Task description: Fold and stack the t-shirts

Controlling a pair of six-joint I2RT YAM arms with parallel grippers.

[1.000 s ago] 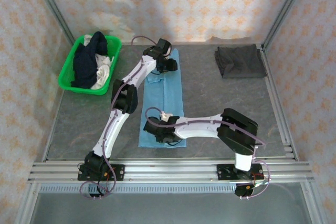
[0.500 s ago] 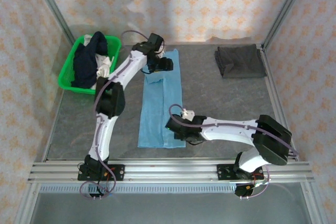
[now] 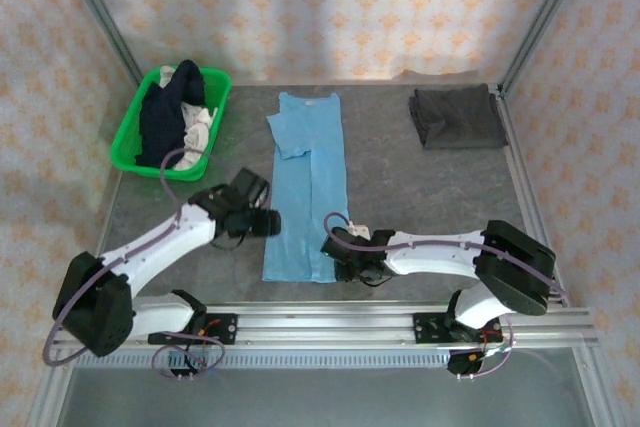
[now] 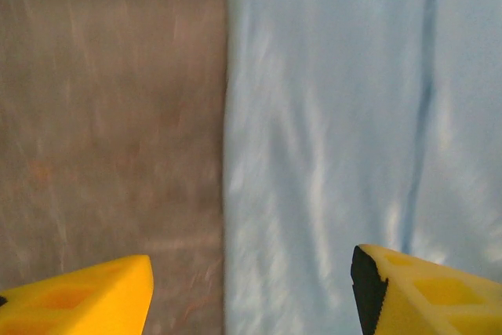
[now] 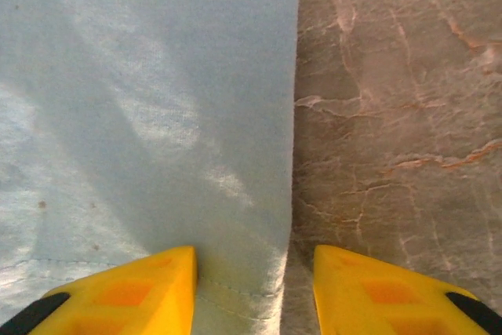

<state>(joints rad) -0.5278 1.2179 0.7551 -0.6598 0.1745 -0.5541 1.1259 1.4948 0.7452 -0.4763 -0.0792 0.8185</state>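
Top view: I see the long, lengthwise-folded light blue cotton t-shirt [image 3: 306,187] lying flat at the centre of the grey stone-patterned table [image 3: 420,207]. My left gripper [image 3: 272,223] straddles the shirt's left edge, jaws apart, gripping nothing. My right gripper [image 3: 338,267] straddles its near right corner, likewise released. 1 folded dark grey t-shirt [image 3: 457,117] lies at the far right.

Grey table [image 3: 400,197]: light blue t-shirt [image 3: 308,187] flat mid; dark grey shirt [image 3: 457,117], apparently folded, far right; green basket [image 3: 127,132] far left.
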